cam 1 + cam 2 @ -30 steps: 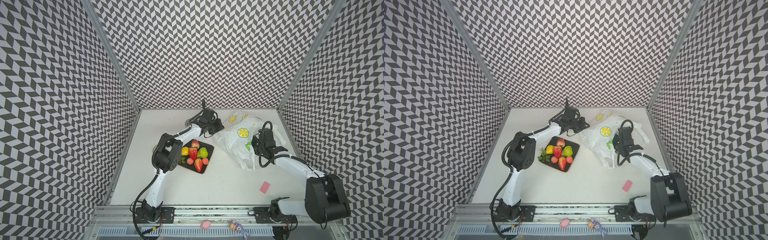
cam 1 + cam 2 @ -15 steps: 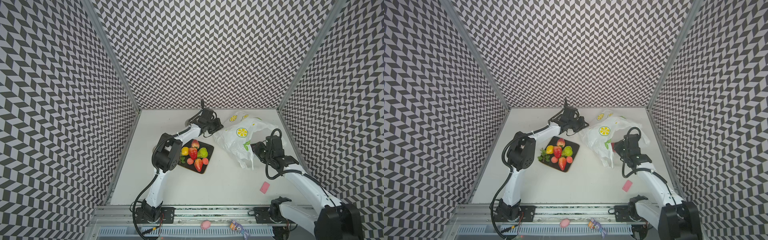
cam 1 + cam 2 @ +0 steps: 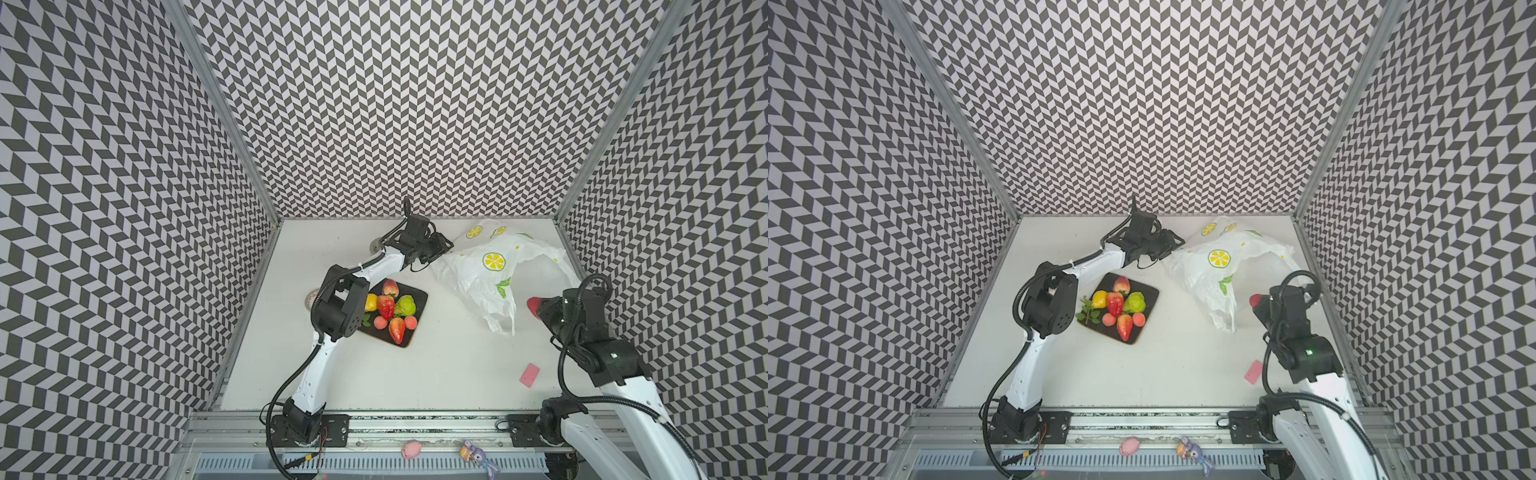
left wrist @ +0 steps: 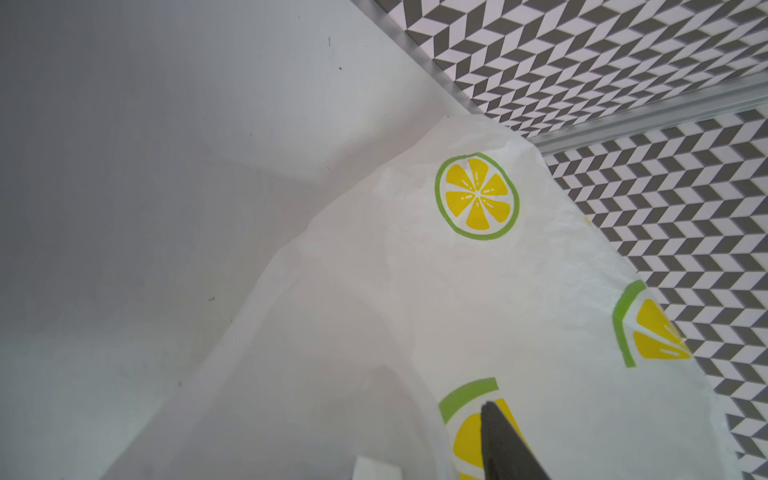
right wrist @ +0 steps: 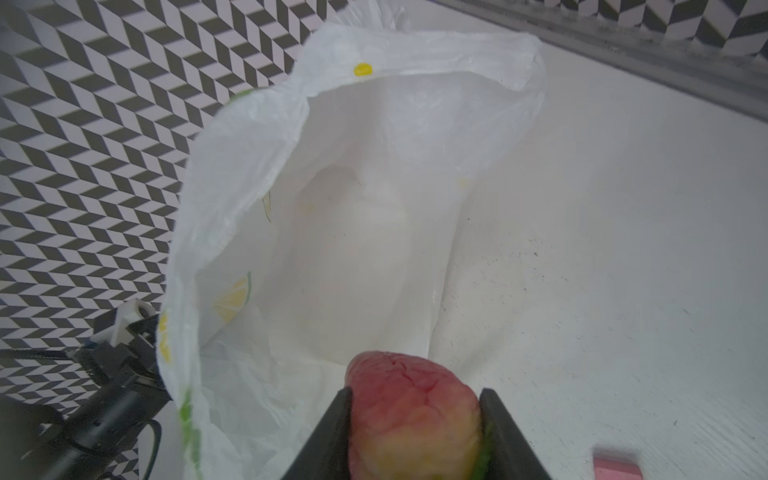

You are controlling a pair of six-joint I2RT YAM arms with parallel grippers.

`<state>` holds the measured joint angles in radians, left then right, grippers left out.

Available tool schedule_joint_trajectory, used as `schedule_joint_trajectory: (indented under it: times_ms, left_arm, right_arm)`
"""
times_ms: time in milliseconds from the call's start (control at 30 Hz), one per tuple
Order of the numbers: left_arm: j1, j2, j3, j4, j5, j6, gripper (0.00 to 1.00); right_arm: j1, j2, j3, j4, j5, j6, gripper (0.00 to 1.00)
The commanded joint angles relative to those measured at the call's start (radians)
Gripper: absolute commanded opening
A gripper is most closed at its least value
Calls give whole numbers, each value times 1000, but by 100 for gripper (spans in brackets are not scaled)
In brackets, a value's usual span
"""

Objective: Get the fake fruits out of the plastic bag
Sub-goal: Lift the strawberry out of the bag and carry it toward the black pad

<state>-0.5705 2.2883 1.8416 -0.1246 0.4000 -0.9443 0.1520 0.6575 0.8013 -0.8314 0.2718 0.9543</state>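
Observation:
The white plastic bag point(image 3: 486, 274) point(image 3: 1217, 266) with lemon prints lies at the back right, its mouth facing my right gripper point(image 5: 415, 395). That gripper point(image 3: 536, 309) point(image 3: 1257, 302) is just outside the mouth, shut on a red-and-yellow fake fruit point(image 5: 411, 415). Inside, the bag point(image 5: 332, 208) looks empty. My left gripper point(image 3: 442, 245) sits at the bag's far left corner, jaws apart. Only one of its fingers point(image 4: 507, 444) shows, lying on the bag point(image 4: 415, 311). Several fake fruits point(image 3: 390, 307) lie on a black plate point(image 3: 420, 296).
A pink block point(image 3: 529, 375) point(image 3: 1253, 372) lies on the table near my right arm. A clear round roll point(image 3: 311, 300) sits beside the left arm's elbow. The checkered walls stand close behind and to the right of the bag. A pink toy pig point(image 3: 411, 450) lies beyond the front rail.
My right gripper has drawn back out of the bag toward the front right, carrying the fruit. The left gripper's jaws have parted at the bag's corner.

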Motion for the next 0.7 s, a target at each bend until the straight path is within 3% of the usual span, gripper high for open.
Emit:
schedule_joint_trajectory:
  times_ms: [0,67,100,200,400,667]
  left_arm:
    - [0,-65,-26,39,-19,6,64]
    - [2,-101,-37,35,-35,25,71]
    - [3,-122,-43,32,-43,36,80]
    - [7,-188,-54,-3,-84,83,92]
    - [18,-350,-80,-107,-218,206,97]
    - [53,-557,-113,-253,-437,324,96]
  right_arm:
    - [-6,-33,109,-132,90,-24,31]
    - [-5,-29,164,-161,88,-53,31]
    - [-4,-26,193,-176,81,-69,31]
    - [-5,-5,272,-200,63,-115,31]
    - [-4,82,460,-215,21,-224,31]
    - [-3,249,642,-157,-154,-321,32]
